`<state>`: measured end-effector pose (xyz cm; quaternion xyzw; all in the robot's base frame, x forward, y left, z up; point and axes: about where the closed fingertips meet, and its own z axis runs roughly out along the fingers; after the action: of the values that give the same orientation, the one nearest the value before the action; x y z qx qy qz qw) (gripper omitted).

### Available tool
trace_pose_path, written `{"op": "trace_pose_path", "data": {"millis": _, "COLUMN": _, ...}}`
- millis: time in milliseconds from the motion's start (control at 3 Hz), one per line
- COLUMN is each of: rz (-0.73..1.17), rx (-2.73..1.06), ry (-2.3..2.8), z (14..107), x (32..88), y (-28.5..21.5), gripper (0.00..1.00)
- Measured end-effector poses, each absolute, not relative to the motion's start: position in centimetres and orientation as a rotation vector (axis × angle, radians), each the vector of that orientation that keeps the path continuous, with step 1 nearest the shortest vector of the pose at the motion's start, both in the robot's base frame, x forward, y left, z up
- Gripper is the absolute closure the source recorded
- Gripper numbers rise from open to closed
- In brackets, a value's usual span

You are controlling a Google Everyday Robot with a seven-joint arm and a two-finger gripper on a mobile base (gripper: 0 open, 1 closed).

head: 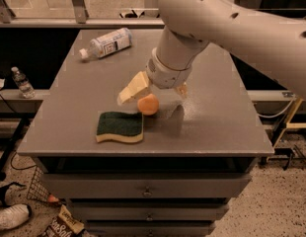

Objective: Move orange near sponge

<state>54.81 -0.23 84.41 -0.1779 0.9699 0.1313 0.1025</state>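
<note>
The orange [148, 104] rests on the grey table [217, 117], right beside the upper right corner of the sponge [120, 126]. The sponge lies flat near the table's front edge, green side up with its pale yellow base showing. My gripper [157, 95] hangs just above and behind the orange. It is open: one cream finger [133, 89] is spread to the left, and the other [181, 89] to the right. Neither finger touches the orange.
A clear plastic water bottle [106, 43] lies on its side at the table's back left. My large white arm [227, 23] reaches in from the upper right. Drawers [148, 189] sit below the table front, with clutter on the floor at the left.
</note>
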Motion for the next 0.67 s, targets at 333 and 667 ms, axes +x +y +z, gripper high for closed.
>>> {"op": "trace_pose_path", "data": {"millis": 333, "rz": 0.431, "rx": -0.439, "ry": 2.795, "z": 86.1, "x": 54.3, "y": -3.8, "gripper": 0.00}}
{"op": "trace_pose_path", "data": {"millis": 667, "rz": 0.496, "rx": -0.249, "ry": 2.692, "z": 88.3, "x": 53.5, "y": -11.2, "gripper": 0.00}}
